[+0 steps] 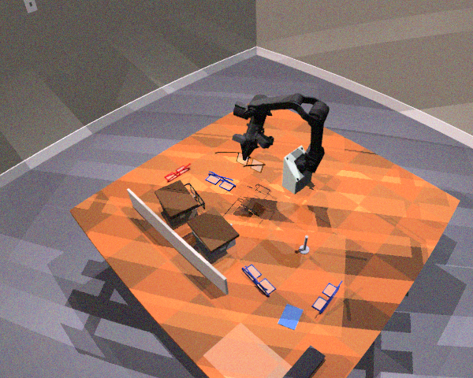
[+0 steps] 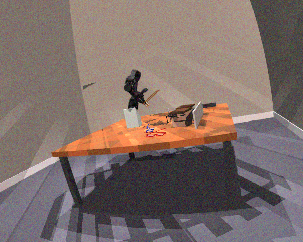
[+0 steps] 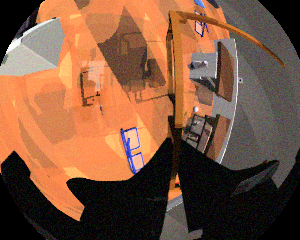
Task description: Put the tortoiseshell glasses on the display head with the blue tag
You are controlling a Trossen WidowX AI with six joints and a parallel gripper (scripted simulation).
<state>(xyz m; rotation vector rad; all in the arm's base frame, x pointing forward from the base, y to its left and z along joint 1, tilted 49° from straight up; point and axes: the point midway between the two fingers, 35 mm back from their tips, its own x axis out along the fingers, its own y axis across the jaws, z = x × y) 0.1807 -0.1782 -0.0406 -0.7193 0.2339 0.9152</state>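
My gripper [image 1: 245,157] [image 2: 145,103] [image 3: 175,142] is shut on the tortoiseshell glasses [image 1: 256,164] [image 2: 152,96] [image 3: 178,75], near the middle of their front. They hang in the air above the table with both temples unfolded and pointing towards the heads' side. One display head [image 1: 214,230] [image 3: 226,67] wears no glasses. The other head [image 1: 176,198] [image 3: 219,131] wears dark glasses on its face. Both heads stand apart from the gripper and the held glasses. The blue tag cannot be made out in any view, so I cannot tell which head bears it.
A long white panel [image 1: 177,242] [image 2: 198,115] stands behind the heads. Red glasses [image 1: 177,172] and blue glasses [image 1: 220,181] [image 3: 133,151] lie nearby. More blue glasses, a small post [image 1: 305,244], a blue cloth [image 1: 290,316] and a dark case [image 1: 307,364] are farther off.
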